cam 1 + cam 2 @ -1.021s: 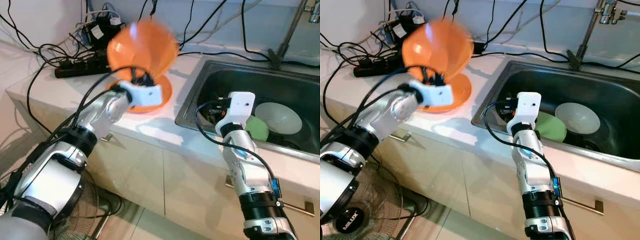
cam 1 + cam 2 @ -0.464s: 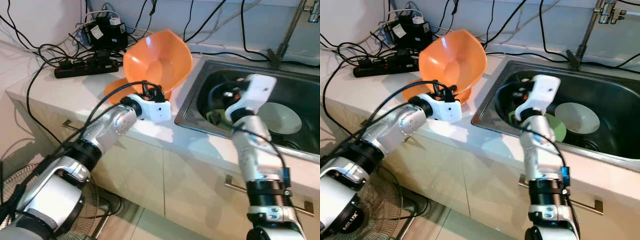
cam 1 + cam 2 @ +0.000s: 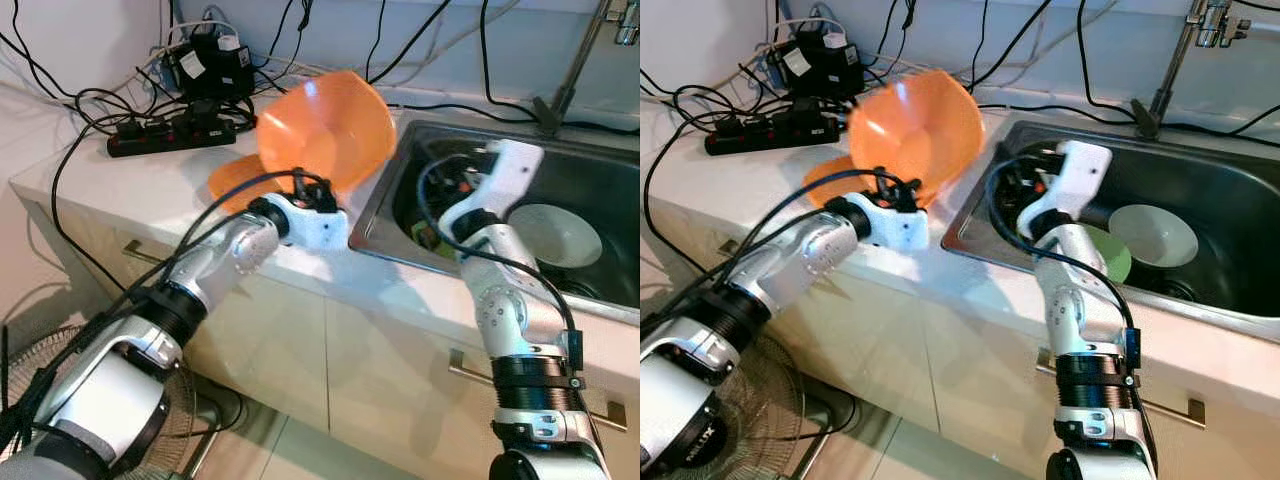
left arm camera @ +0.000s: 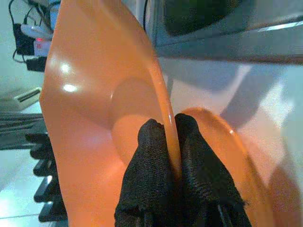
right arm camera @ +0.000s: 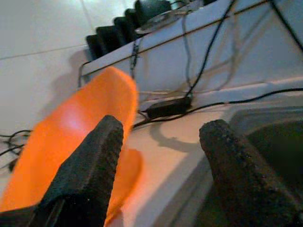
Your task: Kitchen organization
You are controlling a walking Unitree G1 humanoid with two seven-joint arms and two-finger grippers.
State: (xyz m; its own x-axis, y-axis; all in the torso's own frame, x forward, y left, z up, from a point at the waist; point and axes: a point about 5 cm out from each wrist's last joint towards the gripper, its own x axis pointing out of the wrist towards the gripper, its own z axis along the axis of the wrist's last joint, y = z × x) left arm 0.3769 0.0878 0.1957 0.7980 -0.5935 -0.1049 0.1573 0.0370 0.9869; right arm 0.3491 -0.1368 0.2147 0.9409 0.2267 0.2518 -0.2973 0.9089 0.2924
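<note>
- Left tool (image 4: 163, 137) clamped on rim of orange bowl (image 3: 325, 125), upper centre of left eye view; fingers (image 4: 147, 156) pinch the thin wall from both sides, one inside, one outside.
- Bowl held tilted, near on edge, cavity facing camera. Prob because a rim pinch is the only grip on a wide bowl; weight hangs off the tool.
- Bowl is up off the desk (image 3: 120, 170), above a 2nd orange dish (image 3: 232, 180) lying flat on desk at centre-left. Can't tell if they touch.
- Judgement: bowl sits between dish and sink (image 3: 600, 170), so either stacking or moving toward sink; can't say which.
- Right tool (image 5: 158, 156) has its two fingers spread wide apart, holding nothing; the arm (image 3: 500, 190) reaches over sink's near edge, centre-right of frame.
- In sink basin: white bowl (image 3: 555, 235) upright, green bowl (image 3: 1110, 255) just beside it, partly behind right arm.
- Materials: orange bowl smooth glossy plastic, thin wall, round flat base, bright highlights. Finger pads black, coarse rubbery texture.
- Sink brushed steel, reflective. Desk pale, smooth, glossy.
- Upper left: black power strip (image 3: 170, 130) plus tangle of cables on desk; keep bowl off them.
- Risk: thin slick rim cld slip or twist in pinch.
</note>
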